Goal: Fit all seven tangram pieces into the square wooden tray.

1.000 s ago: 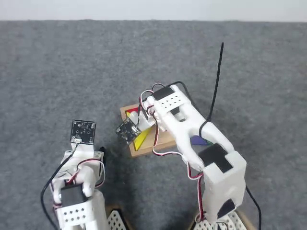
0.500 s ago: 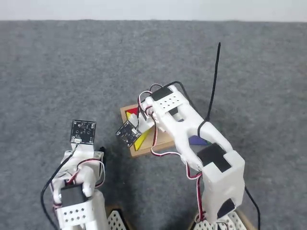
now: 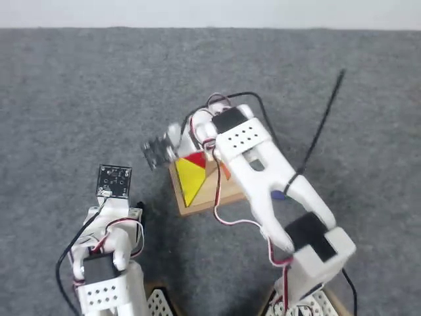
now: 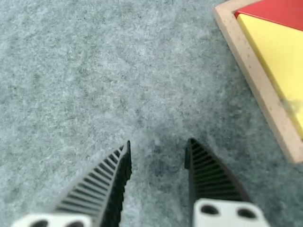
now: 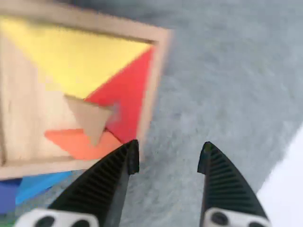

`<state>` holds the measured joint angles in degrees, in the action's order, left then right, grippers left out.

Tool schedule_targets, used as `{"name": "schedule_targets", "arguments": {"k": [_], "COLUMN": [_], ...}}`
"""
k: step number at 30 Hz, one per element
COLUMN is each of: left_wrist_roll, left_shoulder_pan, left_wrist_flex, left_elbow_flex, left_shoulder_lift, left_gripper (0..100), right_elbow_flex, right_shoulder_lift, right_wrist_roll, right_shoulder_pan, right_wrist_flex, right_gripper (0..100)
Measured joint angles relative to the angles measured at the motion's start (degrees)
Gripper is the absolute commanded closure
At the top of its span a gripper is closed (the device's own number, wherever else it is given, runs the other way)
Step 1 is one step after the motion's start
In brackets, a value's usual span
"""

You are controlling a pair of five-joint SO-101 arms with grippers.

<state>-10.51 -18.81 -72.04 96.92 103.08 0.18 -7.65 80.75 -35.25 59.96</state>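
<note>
The square tray of pale, unpainted wood holds a large yellow triangle piece, a red triangle piece and a smaller orange parallelogram piece. A light blue flat piece and a violet-blue flat piece lie outside it on the mottled grey, felt-like bench. The left white plastic arm and the right white plastic arm carry black motor blocks, and their jaws are black with fine ribbing.
</note>
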Motion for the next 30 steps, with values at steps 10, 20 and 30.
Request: {"name": "schedule_targets", "arguments": {"k": [10,20,30], "left_wrist_roll": [0.0,0.0,0.0], "left_shoulder_pan": [0.0,0.0,0.0], "left_wrist_flex": [0.0,0.0,0.0], "left_elbow_flex": [0.0,0.0,0.0], "left_shoulder_lift": [0.0,0.0,0.0], "left_gripper": [81,81,81], "right_elbow_flex": [7.0,10.1,10.1], "right_shoulder_lift": [3.8,-4.3,-6.6], "right_wrist_roll": [-56.9,-100.0,-100.7], "right_shoulder_pan": [1.6,1.8,0.5], "right_wrist_flex": [-0.4,-7.6,-5.4], "right_gripper": [79.0,78.6,78.6]}}
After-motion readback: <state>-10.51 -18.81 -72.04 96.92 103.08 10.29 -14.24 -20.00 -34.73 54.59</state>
